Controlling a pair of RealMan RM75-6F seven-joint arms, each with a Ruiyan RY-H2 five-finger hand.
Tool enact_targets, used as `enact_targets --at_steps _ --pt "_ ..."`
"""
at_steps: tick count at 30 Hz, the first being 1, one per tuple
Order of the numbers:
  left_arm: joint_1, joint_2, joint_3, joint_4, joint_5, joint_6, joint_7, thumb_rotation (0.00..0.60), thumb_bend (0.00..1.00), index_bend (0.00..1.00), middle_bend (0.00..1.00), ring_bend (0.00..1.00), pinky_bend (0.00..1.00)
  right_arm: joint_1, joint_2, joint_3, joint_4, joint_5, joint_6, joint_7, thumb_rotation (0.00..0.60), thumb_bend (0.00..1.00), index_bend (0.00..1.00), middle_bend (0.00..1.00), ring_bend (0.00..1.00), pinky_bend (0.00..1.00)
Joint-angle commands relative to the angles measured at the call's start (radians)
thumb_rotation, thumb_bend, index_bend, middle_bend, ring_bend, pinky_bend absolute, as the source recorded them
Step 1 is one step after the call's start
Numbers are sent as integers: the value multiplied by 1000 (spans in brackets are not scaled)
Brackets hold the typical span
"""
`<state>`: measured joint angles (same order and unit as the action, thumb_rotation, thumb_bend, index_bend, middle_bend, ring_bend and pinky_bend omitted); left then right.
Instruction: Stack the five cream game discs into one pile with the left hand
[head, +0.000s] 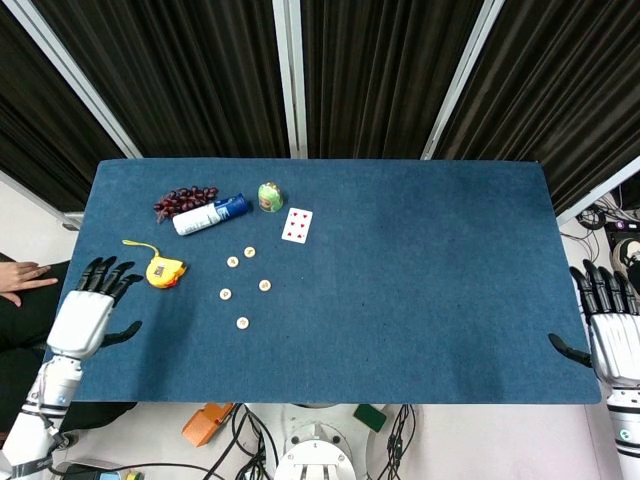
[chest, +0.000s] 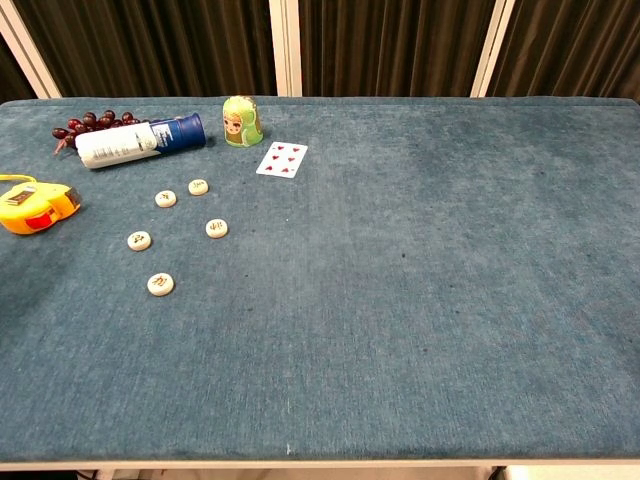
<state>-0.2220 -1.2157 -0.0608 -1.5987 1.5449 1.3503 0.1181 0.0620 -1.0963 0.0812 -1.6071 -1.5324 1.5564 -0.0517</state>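
Five cream game discs (head: 243, 283) lying flat and apart from one another on the blue table (head: 420, 290), in a loose cluster toward the left half of the surface, nearer the far edge than the near one; none stacked on another. Nearest the front edge, one disc alone; two more farther back and two more beyond those, the farthest pair just in front of the spray bottle (head: 210, 214). Same five seen in the chest view (chest: 175, 233), each with a small mark on its face, too small to read.

Left hand (head: 88, 312) over the left edge of the table, palm down, fingers spread apart and holding nothing, just left of the yellow tape measure (head: 163, 270) and well apart from the discs. Right hand (head: 612, 335) beyond the right edge near the front corner, fingers likewise apart and empty, thumb pointing in toward the table. Neither hand visible in the chest view.

Near the far left corner, a bunch of dark grapes (head: 184, 199) touching the white end of the spray bottle, which lies on its side with its blue cap toward the small green doll figure (head: 269, 196), standing upright. Just right of the doll and a little nearer, a playing card (head: 297, 225) face up with red pips
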Motion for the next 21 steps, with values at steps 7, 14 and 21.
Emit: enact_targets --at_steps 7,14,21 --pt "-188 -172 -61 108 -96 -252 23 600 235 317 132 28 0 -10 9 -1 -7 2 8 5 600 238 0 37 0 0" --pt "-238 -279 -72 205 -168 -310 66 600 269 365 132 10 0 -8 4 0 -1 13 -4 7 600 238 0 38 0 0" --pt "-266 -341 -65 255 -200 -339 77 600 312 402 132 0 0 -5 -1 3 3 16 -11 8 600 238 0 37 0 0"
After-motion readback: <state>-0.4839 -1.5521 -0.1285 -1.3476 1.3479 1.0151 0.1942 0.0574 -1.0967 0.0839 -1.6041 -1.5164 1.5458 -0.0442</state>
